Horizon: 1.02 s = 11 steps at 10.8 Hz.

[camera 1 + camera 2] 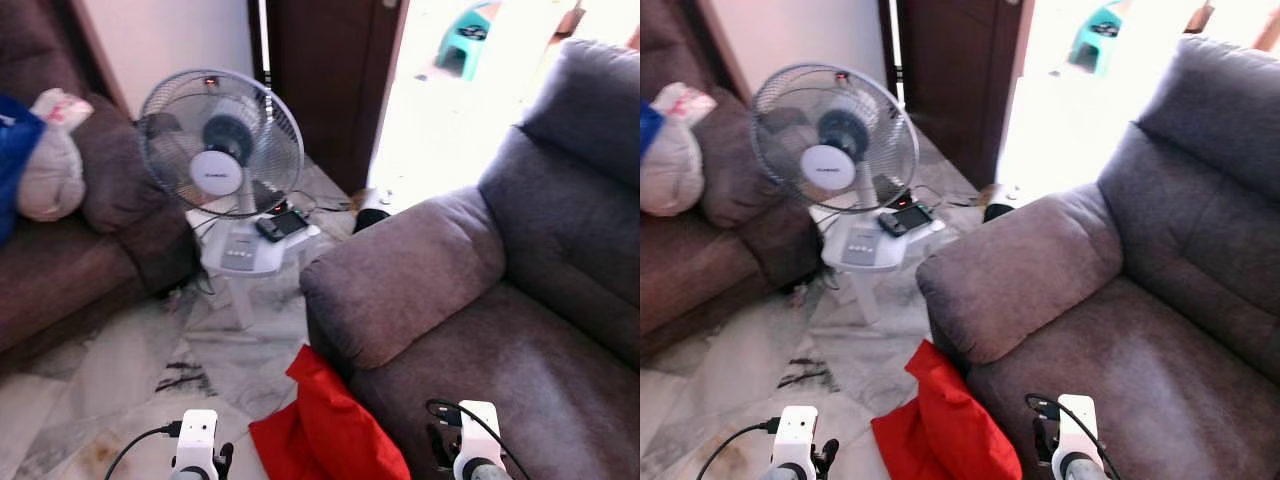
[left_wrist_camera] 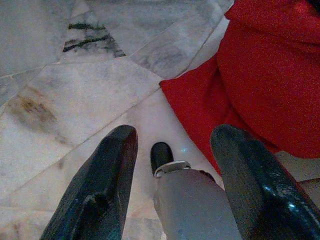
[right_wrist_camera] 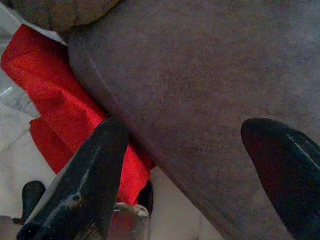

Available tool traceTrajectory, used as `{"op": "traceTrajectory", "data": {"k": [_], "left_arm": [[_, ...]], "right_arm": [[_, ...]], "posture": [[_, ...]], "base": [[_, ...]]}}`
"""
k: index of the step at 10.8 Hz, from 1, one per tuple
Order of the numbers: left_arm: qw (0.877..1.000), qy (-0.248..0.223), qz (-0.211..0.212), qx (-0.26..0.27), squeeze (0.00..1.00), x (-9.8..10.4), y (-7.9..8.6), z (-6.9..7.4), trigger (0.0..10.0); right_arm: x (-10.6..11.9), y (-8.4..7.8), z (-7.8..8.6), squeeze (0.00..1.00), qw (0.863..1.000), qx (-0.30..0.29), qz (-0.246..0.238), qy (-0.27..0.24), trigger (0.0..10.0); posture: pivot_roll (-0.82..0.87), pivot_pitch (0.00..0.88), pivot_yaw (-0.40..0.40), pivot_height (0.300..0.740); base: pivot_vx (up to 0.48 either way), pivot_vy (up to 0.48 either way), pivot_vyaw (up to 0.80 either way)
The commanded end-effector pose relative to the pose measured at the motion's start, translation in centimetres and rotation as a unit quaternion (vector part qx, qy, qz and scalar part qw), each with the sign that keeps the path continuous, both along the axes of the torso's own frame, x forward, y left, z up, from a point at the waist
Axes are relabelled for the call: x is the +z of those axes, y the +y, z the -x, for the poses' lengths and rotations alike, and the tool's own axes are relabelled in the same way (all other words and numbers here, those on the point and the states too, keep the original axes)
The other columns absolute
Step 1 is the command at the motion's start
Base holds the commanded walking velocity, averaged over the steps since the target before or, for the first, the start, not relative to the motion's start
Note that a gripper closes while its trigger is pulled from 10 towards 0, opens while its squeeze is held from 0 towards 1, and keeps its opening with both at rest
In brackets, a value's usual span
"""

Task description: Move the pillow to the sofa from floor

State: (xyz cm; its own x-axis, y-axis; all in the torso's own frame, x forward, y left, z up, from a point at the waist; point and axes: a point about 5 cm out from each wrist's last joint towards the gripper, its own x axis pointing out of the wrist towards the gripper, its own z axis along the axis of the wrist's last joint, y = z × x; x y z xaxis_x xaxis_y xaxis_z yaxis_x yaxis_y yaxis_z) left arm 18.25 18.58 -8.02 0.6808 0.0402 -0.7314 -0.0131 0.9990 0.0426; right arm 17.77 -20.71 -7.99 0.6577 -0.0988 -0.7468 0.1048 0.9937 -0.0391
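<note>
A red pillow [image 1: 325,420] lies on the marble floor, leaning against the front of the grey sofa [image 1: 470,300]. In the left wrist view my left gripper [image 2: 172,175] is open above the floor tiles, with the red pillow [image 2: 255,85] just beside its one finger. My right gripper [image 3: 197,175] is open too, over the sofa seat's front edge, with the red pillow [image 3: 65,105] to its left. Both wrists show at the bottom of the eye views, the left wrist [image 1: 196,440] over the floor and the right wrist [image 1: 476,440] over the seat.
A white standing fan [image 1: 222,150] with a dark phone [image 1: 282,224] on its base stands on a small white stool ahead. A brown sofa [image 1: 70,250] with bags is at the left. A dark door [image 1: 320,70] and a bright doorway lie beyond.
</note>
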Motion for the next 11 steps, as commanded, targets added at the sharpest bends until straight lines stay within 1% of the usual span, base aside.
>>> {"op": "traceTrajectory", "data": {"k": [1, 2, 7, 11], "left_arm": [[1.0, 0.006, -0.004, -0.005, 0.0, -0.2, 0.09, 0.45, 10.0], [1.0, 0.0, -0.004, -0.005, 0.0, -0.13, 0.08, 0.37, 10.0], [1.0, 0.003, -0.015, 0.001, 0.0, -0.18, 0.21, 0.46, 10.0], [1.0, 0.003, -0.015, 0.002, 0.0, -0.21, 0.16, 0.52, 10.0]], "right_arm": [[0.08, 0.04, -0.07, 0.0, 1.0, 0.006, 0.001, -0.007, 10.0], [0.15, 0.04, -0.13, 0.0, 1.0, 0.004, 0.0, -0.014, 10.0], [0.1, 0.01, -0.07, 0.0, 1.0, 0.002, 0.001, -0.011, 10.0], [0.06, -0.03, 0.02, 0.0, 1.0, 0.001, 0.001, -0.009, 10.0]], "posture": [[0.04, 0.059, -0.049, 0.74], [0.03, 0.058, -0.049, 0.74], [0.04, 0.05, -0.051, 0.74], [0.04, 0.039, -0.052, 0.74]], "base": [[0.0, 0.0, 0.0], [0.0, 0.0, 0.0], [0.0, 0.0, 0.0], [0.0, 0.0, 0.0]]}}
